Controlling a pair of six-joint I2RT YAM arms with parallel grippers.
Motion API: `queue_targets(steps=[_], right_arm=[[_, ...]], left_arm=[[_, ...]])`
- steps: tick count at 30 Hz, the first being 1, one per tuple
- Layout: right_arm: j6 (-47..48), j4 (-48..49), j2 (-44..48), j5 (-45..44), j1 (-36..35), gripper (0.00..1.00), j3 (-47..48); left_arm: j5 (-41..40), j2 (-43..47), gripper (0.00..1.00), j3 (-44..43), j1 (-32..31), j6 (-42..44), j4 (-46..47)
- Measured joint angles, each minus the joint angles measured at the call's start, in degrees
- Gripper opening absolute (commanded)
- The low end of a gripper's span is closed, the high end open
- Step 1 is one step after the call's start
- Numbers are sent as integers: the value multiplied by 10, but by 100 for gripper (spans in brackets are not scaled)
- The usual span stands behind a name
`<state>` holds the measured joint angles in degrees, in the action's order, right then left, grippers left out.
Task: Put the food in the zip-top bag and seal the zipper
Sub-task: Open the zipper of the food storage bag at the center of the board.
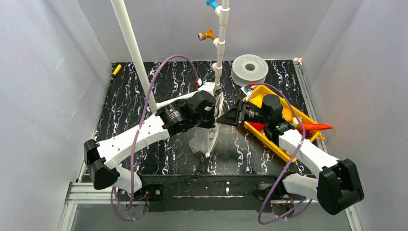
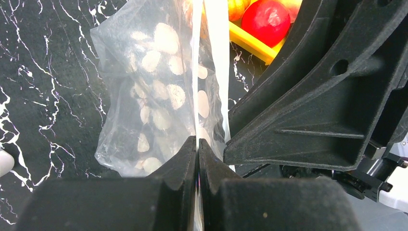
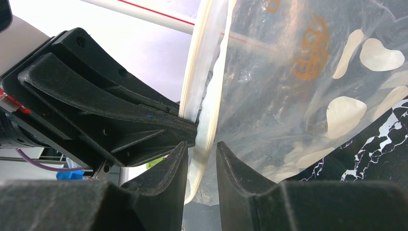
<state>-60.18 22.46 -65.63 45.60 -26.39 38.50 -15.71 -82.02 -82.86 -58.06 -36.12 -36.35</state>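
The clear zip-top bag (image 1: pixel 201 140), printed with white dots, hangs upright between my two grippers at the table's middle. My left gripper (image 2: pixel 197 144) is shut on the zipper (image 2: pixel 196 72), the whitish strip along the bag's mouth. My right gripper (image 3: pixel 201 147) faces it from the other side. Its jaws stand open, a small gap apart, with the zipper (image 3: pixel 204 96) running between them. The food lies in the yellow tray (image 1: pixel 262 94) behind the right arm: a red tomato (image 2: pixel 267 19) and an orange-red pepper (image 1: pixel 317 127) show.
A slanted white PVC pipe (image 1: pixel 132 48) and an upright pipe stand (image 1: pixel 220 53) rise behind the grippers. A white spool (image 1: pixel 249 69) sits at the back. A small yellow piece (image 1: pixel 116 69) lies at the back left. Grey walls close in three sides.
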Motion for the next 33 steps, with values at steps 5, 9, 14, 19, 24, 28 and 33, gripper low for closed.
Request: queue_targets(steps=[5,9,14,19,24,28,33], right_arm=[[6,-14,-1,-1,-3,31,7],[8,-23,-1,-3,-4,26,8],[13,-31,-1,-5,-4,15,14],[22,-41,-1,-9,-6,1,20],[99,-212,-1,-113,-27,1,85],[178,-413,-4,-364,-107,1,197],[233,-515,-2,-533,-153,1,220]], left_arm=[[1,0,0,0,0,0,1],[1,0,0,0,0,0,1],[1,0,0,0,0,0,1],[1,0,0,0,0,1,1],[-22,-2,0,-4,0,8,-17],[-67,-4,0,-18,1,17,-58],[-123,-4,0,-29,2,37,-99]])
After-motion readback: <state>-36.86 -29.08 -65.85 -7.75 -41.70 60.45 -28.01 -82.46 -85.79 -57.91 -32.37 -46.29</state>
